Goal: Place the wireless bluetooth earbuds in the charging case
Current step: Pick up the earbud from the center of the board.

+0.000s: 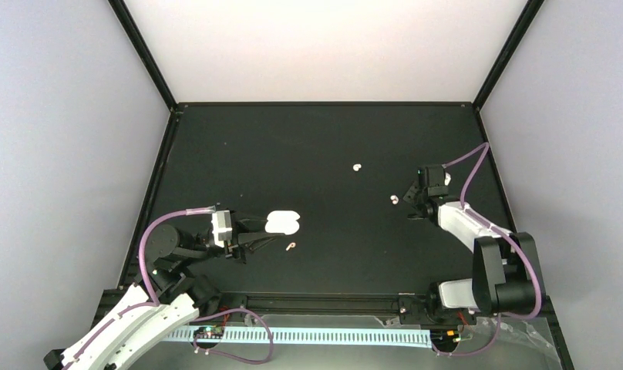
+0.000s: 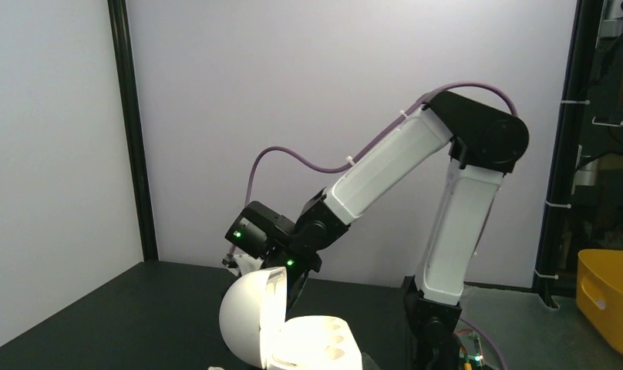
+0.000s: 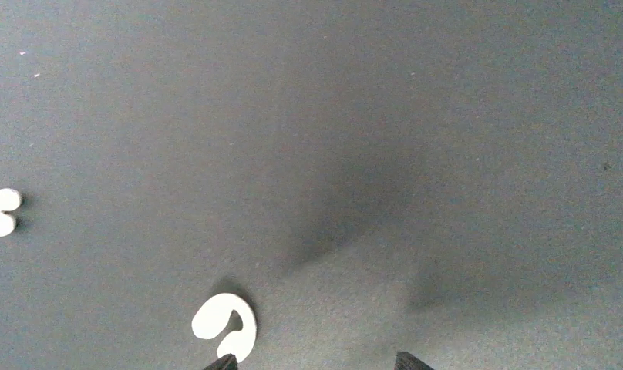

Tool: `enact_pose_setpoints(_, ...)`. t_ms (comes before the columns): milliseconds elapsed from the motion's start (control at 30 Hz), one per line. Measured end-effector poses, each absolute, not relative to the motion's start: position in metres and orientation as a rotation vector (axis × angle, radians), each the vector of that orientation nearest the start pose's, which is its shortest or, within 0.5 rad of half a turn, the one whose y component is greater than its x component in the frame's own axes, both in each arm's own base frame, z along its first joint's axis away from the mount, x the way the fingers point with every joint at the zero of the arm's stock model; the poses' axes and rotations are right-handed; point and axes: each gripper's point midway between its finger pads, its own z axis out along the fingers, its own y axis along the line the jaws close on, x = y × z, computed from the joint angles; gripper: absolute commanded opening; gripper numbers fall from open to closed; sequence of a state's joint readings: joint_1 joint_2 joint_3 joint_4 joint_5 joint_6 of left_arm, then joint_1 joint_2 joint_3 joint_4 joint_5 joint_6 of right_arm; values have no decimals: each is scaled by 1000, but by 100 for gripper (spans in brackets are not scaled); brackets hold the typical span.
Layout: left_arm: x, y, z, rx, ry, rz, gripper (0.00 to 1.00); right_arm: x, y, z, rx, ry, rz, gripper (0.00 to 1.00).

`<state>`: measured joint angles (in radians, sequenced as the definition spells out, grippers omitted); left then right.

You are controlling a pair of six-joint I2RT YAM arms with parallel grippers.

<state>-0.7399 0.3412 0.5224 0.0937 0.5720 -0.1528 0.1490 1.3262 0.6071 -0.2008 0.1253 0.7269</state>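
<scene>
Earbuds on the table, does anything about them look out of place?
Yes. Three earbuds lie loose on the table: one beside the open case, one by the right gripper, one farther back. In the left wrist view, the case's sockets look empty.

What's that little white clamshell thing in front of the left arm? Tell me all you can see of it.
The charging case is a small, glossy cream-white shell, plastic by its look, held open above the black table. In the left wrist view its domed lid stands upright on the hinge, and the base shows round hollows that look empty. The dark fingertips of the left gripper hold it.
</scene>
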Motion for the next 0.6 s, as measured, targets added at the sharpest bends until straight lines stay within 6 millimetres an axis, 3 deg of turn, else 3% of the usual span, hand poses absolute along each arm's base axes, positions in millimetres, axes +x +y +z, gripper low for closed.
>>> enact_pose_setpoints(100, 94, -211, 364, 882, 1126, -1113, 1, 332, 24, 52, 759, 2396, 197, 48)
enact_pose_setpoints(267, 94, -212, 364, 883, 1127, -1112, 2, 342, 34, 39, 695, 2458, 228, 42)
enact_pose_setpoints(600, 94, -212, 364, 884, 1127, -1111, 2, 344, 38, 33, 652, 2481, 242, 40)
